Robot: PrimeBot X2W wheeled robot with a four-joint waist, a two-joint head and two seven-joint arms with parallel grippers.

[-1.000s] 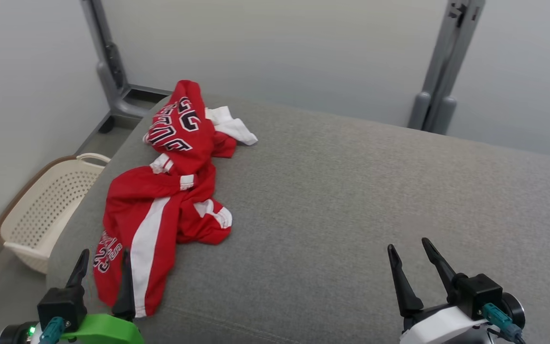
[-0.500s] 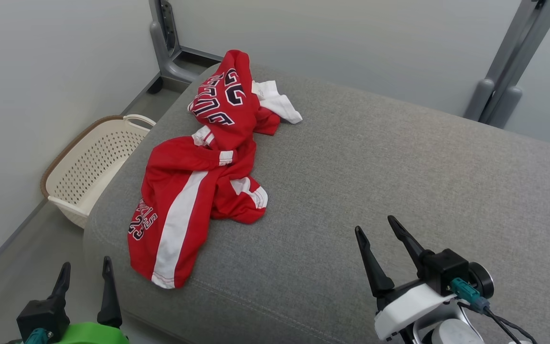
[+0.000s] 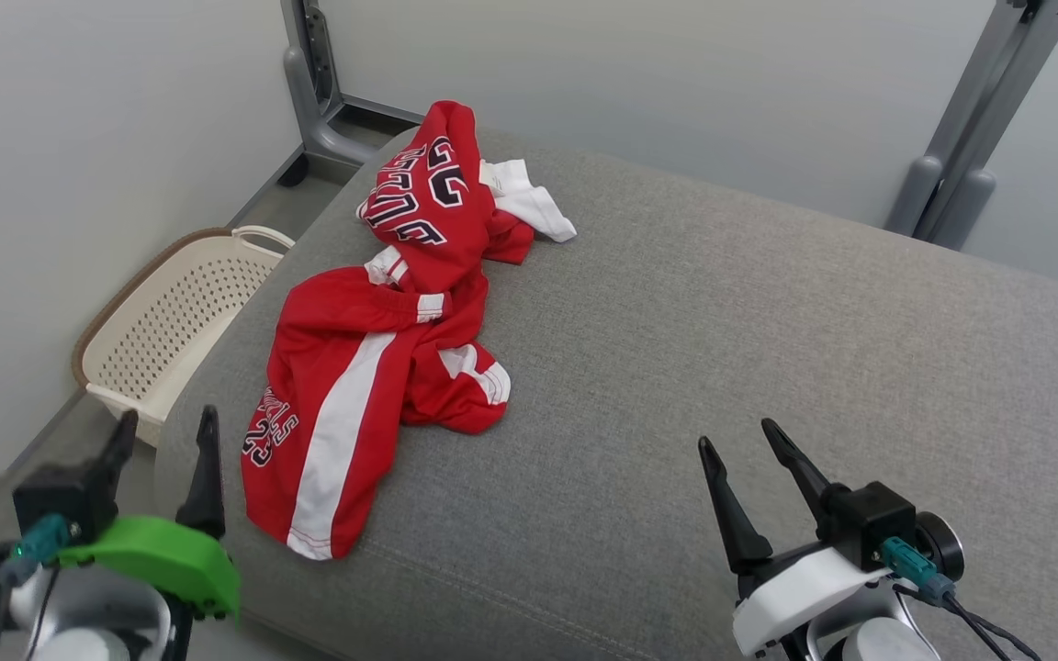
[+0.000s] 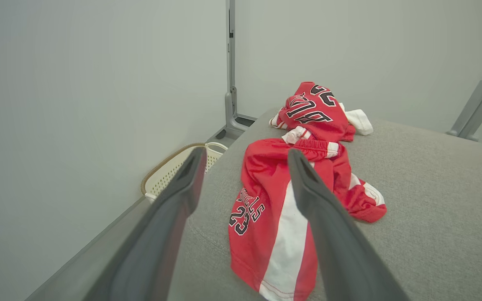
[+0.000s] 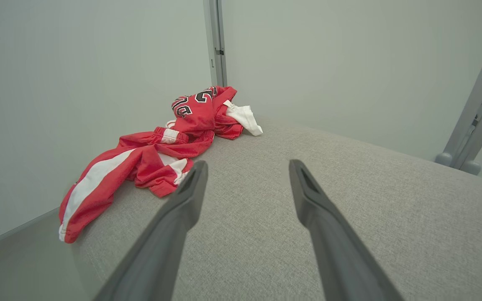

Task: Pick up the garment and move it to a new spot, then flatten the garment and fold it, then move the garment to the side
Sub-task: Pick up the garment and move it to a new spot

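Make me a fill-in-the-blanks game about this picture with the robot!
The crumpled garment is white and ____.
The number on its leg is ____.
The cream basket stands on the ____.
The left tool and right tool are not shut but ____.
Missing words: red, 23, floor, open.

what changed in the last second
The head camera swung, shifting the whole view. The left gripper has come up beside the cushion's near left corner. Nothing was grasped: it and the right gripper stay open, and the red garment lies crumpled as before.
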